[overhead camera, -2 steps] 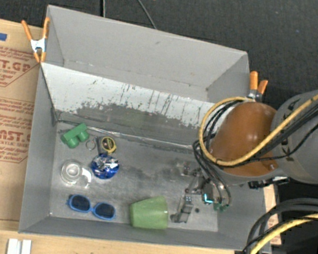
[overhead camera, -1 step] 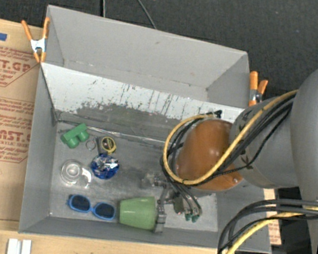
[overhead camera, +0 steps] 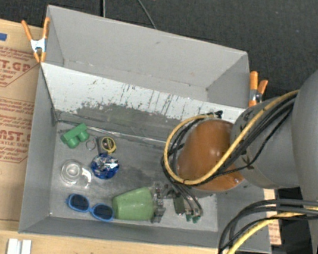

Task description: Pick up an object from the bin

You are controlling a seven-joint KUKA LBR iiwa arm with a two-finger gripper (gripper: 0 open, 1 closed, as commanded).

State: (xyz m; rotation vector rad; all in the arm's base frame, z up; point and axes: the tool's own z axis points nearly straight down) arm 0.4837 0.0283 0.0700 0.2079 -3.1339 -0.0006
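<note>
Camera view: end effector (overhead camera: pixel 162 202) low in the front right of the grey bin (overhead camera: pixel 141 54), beneath the orange wrist cover (overhead camera: pixel 203 152); released or clenched, cannot tell. Pale green cup (overhead camera: pixel 132 206) on its side, right up against the end effector's left. Blue sunglasses (overhead camera: pixel 90 206) just left of the cup. Clear glass (overhead camera: pixel 71 172), blue-white wad (overhead camera: pixel 104 167) and green block (overhead camera: pixel 75 135) farther left.

A pale green cup (overhead camera: pixel 132 205) lies on its side near the front of the bin (overhead camera: pixel 141 51).
</note>
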